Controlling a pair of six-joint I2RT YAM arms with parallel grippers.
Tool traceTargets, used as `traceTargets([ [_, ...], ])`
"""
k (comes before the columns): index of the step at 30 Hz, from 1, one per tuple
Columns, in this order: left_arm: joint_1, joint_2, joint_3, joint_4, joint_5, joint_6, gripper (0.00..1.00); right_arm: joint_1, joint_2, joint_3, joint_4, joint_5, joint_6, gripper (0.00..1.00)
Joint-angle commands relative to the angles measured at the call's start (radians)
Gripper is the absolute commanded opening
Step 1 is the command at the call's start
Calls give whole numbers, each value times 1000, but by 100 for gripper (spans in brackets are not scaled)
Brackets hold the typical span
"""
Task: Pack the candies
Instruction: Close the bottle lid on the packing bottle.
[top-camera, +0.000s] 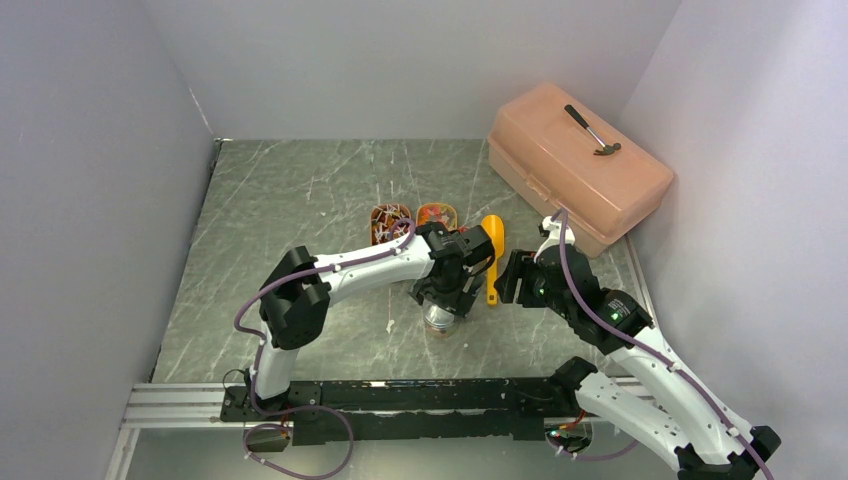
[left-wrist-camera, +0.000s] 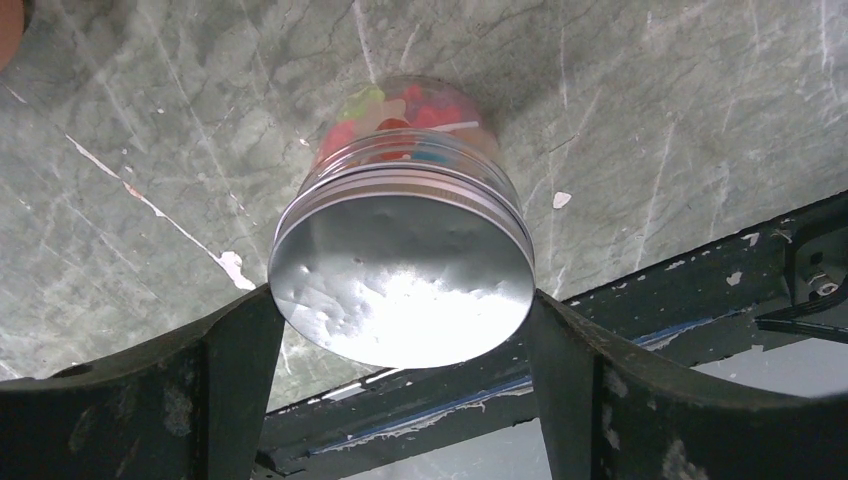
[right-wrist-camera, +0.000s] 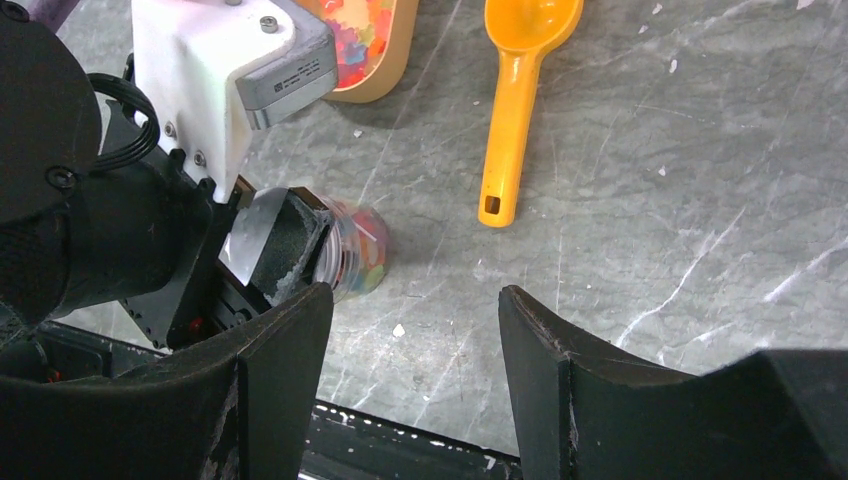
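A small clear jar (top-camera: 440, 320) with a silver lid (left-wrist-camera: 400, 270) stands on the marble table in front of the arms. Orange, pink and yellow candies (left-wrist-camera: 400, 115) show through its wall. My left gripper (left-wrist-camera: 402, 298) comes down from above and is shut on the lid's rim, one finger on each side. Two small bowls (top-camera: 390, 218) (top-camera: 436, 213) behind it hold more candies. My right gripper (right-wrist-camera: 415, 320) is open and empty, high over the table just right of the jar (right-wrist-camera: 352, 262).
An orange plastic scoop (top-camera: 493, 250) lies beside the bowls, also in the right wrist view (right-wrist-camera: 512, 120). A peach toolbox (top-camera: 575, 165) with a hammer (top-camera: 593, 130) on it stands at the back right. The black base rail (top-camera: 400, 395) runs along the near edge.
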Motion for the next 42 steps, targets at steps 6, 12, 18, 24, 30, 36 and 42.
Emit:
traceTargets([
  [6, -14, 31, 9, 18, 15, -15, 71, -3, -2, -9, 18, 21, 7, 66],
  [12, -16, 31, 0, 6, 1, -21, 72, -3, 0, -13, 25, 15, 6, 66],
  [18, -18, 36, 6, 0, -7, -20, 76, -3, 5, -13, 31, 13, 5, 66],
  [24, -20, 32, 9, -2, -13, -19, 83, -3, 3, -21, 30, 13, 7, 66],
  [30, -25, 33, 13, -5, -19, -18, 93, -3, 0, -17, 30, 15, 6, 66],
  [36, -31, 21, 16, -7, -25, -19, 93, -3, -7, -18, 27, 15, 8, 66],
  [42, -34, 5, 17, -10, -32, -22, 93, -3, -5, -12, 26, 13, 8, 66],
])
